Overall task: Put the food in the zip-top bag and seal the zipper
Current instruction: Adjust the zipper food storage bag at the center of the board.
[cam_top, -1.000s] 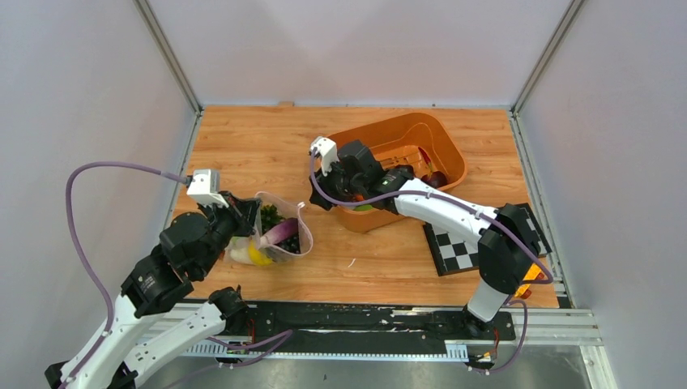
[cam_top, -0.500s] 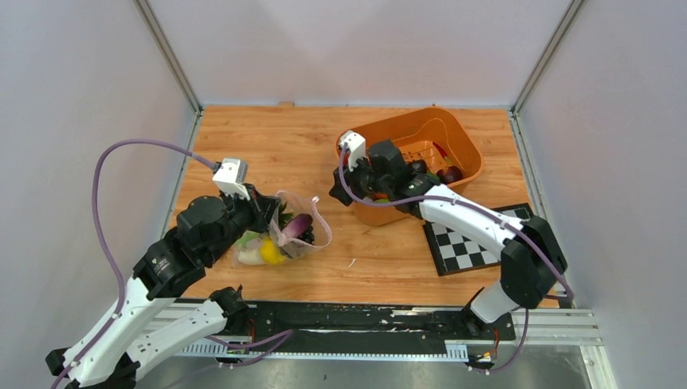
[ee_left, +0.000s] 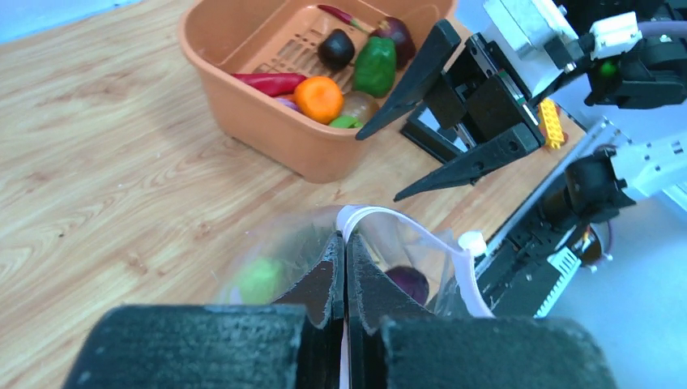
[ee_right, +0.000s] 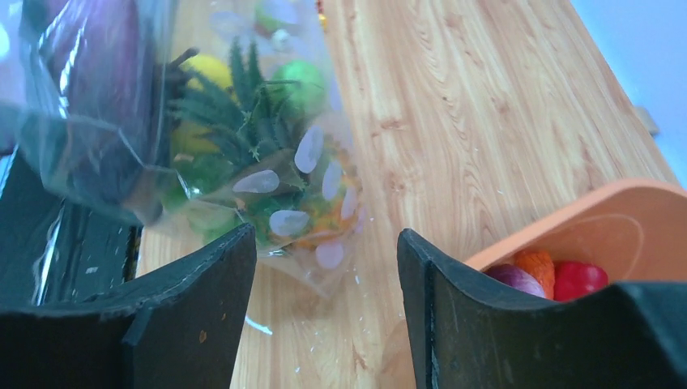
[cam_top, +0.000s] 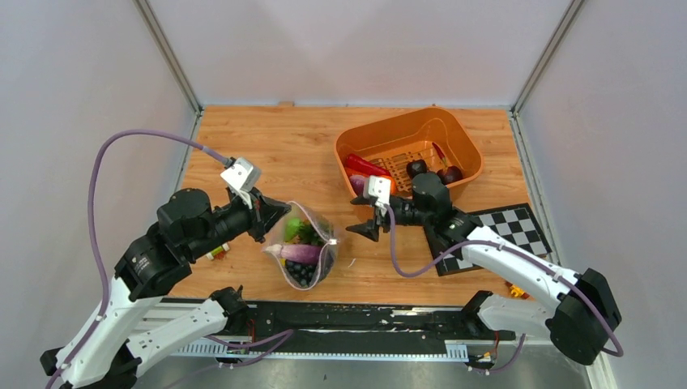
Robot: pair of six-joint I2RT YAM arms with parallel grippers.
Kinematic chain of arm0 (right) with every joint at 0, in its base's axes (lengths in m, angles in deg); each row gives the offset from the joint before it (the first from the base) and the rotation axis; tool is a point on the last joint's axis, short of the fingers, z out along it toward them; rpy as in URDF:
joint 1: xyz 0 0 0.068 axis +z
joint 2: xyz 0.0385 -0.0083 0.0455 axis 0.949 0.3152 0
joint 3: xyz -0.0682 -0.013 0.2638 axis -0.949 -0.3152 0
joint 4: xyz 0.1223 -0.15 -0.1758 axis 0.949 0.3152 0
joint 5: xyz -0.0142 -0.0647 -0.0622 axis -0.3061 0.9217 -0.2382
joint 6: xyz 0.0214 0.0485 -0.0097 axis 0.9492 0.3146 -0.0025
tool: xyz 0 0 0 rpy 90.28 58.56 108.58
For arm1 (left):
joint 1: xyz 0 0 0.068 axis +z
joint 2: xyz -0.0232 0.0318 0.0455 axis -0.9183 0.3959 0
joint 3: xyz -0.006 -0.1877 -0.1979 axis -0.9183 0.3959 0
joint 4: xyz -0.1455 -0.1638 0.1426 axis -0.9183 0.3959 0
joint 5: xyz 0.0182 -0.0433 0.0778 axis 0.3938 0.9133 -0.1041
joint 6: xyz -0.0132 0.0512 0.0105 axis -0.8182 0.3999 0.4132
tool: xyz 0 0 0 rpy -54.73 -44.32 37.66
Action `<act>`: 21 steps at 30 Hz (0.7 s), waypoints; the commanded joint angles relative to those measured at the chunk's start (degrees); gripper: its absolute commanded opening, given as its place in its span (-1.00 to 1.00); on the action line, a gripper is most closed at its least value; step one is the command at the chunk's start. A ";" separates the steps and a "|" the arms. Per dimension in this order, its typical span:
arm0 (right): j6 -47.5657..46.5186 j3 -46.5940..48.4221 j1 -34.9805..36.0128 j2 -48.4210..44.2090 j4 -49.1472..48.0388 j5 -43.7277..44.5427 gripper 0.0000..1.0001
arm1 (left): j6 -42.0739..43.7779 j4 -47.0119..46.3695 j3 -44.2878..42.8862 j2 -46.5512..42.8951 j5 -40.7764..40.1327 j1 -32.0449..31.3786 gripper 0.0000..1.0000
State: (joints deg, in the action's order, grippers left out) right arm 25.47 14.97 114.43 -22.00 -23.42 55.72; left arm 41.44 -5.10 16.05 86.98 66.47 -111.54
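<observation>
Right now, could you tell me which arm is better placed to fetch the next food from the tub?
Right: right hand open and empty beside the tub; left hand pinches the bag.

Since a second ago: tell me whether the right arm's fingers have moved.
Yes. In the top view the right fingers have left the orange tub's rim and come toward the table's near edge, now over bare wood beside the zip-top bag.

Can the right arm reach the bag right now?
Probably yes. The right gripper is open and aimed at the bag, with only bare table between them. The left gripper pinches the bag's other side, out of the way.
</observation>
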 commanded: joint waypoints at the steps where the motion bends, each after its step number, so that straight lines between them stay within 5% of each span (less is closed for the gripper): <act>1: -9.19 -3.24 -0.06 -4.93 -3.68 -12.66 0.29 | 3.62 -2.96 -1.88 1.04 6.19 -0.05 -1.00; 21: -7.85 -1.00 2.17 -2.07 -3.83 -19.12 0.18 | -1.49 -12.43 3.67 1.79 6.10 -0.05 -1.00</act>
State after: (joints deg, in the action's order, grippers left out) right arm 17.74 11.60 116.16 -26.35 -24.33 38.72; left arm 41.44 -10.28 20.36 89.37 72.26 -111.58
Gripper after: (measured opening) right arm 0.614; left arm 0.007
